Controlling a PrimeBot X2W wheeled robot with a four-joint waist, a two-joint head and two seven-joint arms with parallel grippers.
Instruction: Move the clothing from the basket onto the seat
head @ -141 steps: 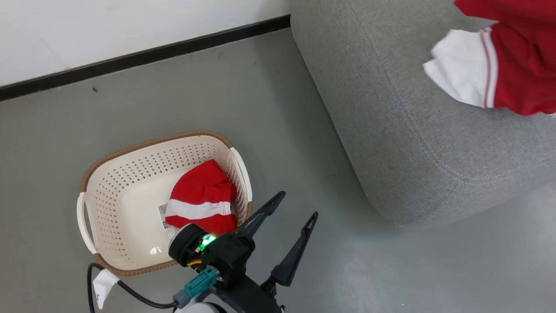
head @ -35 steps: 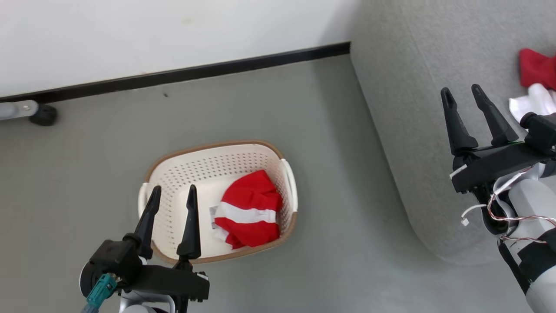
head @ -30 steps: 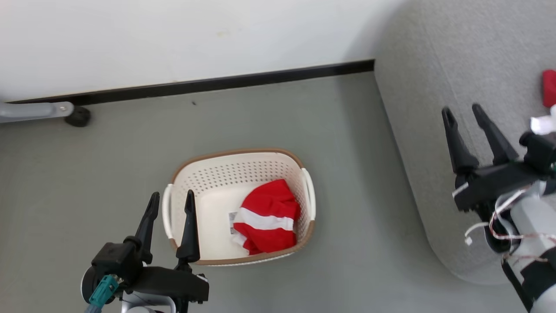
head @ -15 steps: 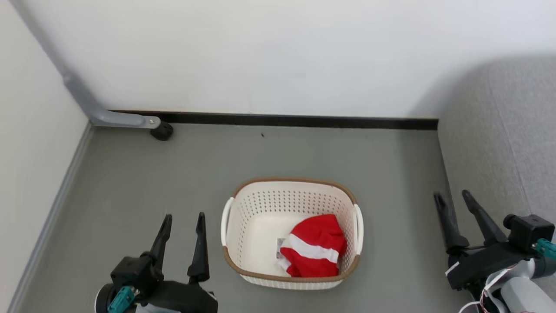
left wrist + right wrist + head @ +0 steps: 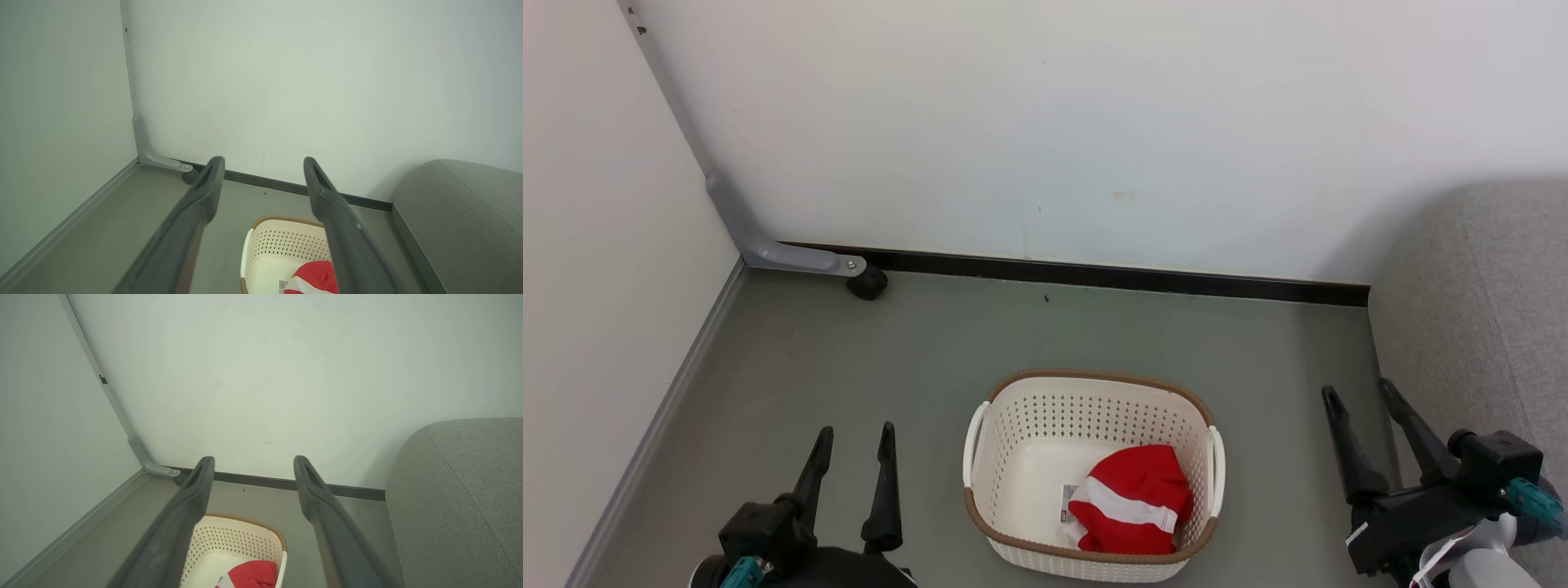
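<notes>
While the cream-white perforated plastic laundry basket with a brown woven-look rim (image 5: 1094,377) sits on the dull grey floor (image 5: 849,359) a little out from the white wall (image 5: 1094,122), one crumpled bright-red fabric garment with a white stripe (image 5: 1131,498) lies inside it. The garment is bunched against the basket's right end, beside a small paper label (image 5: 1068,500).

The left gripper (image 5: 858,429) hovers over the floor to the basket's left. Its two long dark fingers are spread apart and empty, pointing toward the wall. The garment lies off to its right, across the bare left half of the basket.

The right gripper (image 5: 1357,389) hangs on the other side, fingers likewise parted and empty. It is between the basket and the large light-grey woven-fabric sofa cushion (image 5: 1486,327). Neither gripper touches the garment or the basket, and both are well apart from the red cloth.

A grey metal bracket with a black castor (image 5: 866,284) stands in the corner.
</notes>
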